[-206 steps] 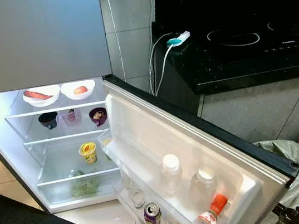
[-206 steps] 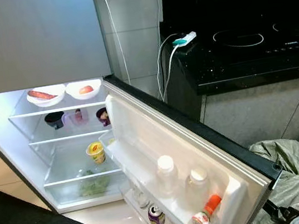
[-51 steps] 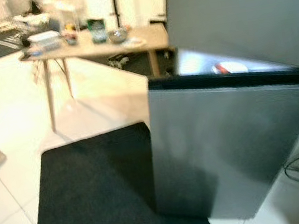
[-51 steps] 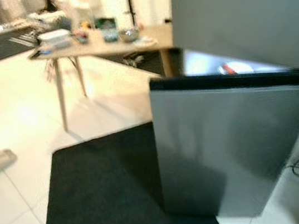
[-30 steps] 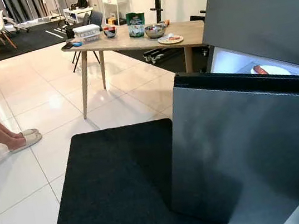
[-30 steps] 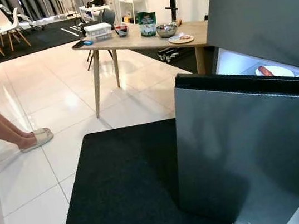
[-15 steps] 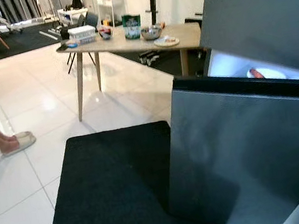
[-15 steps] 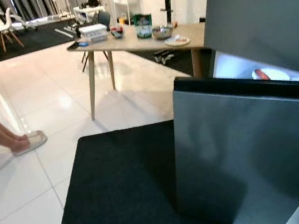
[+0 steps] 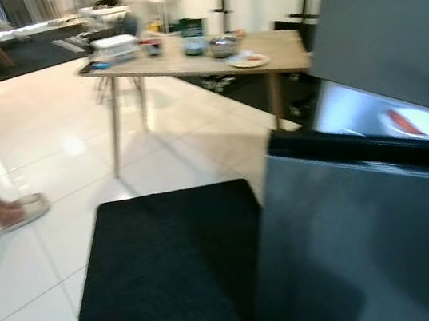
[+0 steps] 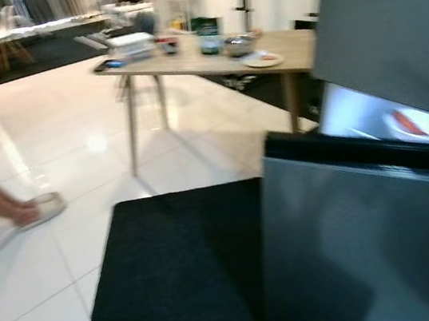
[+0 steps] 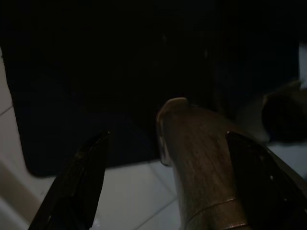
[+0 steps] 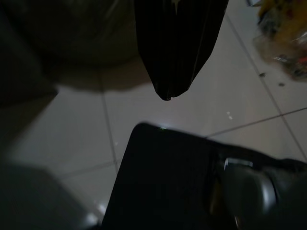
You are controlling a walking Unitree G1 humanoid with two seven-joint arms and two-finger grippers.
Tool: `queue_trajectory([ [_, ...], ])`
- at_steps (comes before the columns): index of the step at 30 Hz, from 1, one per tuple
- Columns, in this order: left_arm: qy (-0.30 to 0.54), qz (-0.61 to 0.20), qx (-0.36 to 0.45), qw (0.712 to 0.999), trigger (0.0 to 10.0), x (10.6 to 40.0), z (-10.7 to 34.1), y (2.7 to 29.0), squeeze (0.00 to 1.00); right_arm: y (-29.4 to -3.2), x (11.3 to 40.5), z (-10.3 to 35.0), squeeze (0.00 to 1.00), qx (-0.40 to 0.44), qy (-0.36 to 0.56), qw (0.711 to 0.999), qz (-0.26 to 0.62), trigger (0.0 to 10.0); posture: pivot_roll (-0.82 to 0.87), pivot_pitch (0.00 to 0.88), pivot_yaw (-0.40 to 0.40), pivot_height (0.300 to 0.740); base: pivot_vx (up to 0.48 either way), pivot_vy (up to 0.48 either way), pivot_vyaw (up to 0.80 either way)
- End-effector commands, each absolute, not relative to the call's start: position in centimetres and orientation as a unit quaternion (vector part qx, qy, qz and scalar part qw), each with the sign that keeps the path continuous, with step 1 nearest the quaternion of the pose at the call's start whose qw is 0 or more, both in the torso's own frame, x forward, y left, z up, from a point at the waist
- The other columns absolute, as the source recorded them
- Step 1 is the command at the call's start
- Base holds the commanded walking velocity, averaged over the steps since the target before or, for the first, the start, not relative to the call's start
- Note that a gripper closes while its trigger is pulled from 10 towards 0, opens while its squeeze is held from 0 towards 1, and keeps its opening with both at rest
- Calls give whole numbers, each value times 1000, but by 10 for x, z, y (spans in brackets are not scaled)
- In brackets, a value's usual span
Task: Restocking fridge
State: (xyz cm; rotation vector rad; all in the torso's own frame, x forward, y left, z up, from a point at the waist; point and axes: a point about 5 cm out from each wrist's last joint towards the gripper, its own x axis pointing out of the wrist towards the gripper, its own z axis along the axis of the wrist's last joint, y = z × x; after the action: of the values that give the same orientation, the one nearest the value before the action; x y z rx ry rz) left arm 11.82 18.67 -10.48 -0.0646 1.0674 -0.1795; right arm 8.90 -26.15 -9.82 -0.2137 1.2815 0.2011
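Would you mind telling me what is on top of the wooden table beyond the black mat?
The wooden table holds a white container, a green package, a metal bowl and a plate. Blur hides finer detail and smaller items.

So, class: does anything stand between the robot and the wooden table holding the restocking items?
Nothing visible blocks it: black mat and bare white floor lead to the table. The open fridge door stands right; a person's foot far left.
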Motion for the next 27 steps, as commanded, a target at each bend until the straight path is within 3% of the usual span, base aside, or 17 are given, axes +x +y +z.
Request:
queue_trajectory([
  [1,554,-97,-41,826,10000,92,-114,179,0,-258,86,-100,0,-93,597,791,95,10000,-50,0,-63,740,465,0,0],
  [4,553,-94,-42,827,10000,92,-114,179,0,-258,87,-100,0,-94,594,793,94,10000,-50,0,-63,740,467,0,0],
  [27,551,-83,-51,829,10000,94,-113,179,0,-264,99,-95,0,-75,565,820,51,10000,-51,0,-60,740,0,0,0],
])
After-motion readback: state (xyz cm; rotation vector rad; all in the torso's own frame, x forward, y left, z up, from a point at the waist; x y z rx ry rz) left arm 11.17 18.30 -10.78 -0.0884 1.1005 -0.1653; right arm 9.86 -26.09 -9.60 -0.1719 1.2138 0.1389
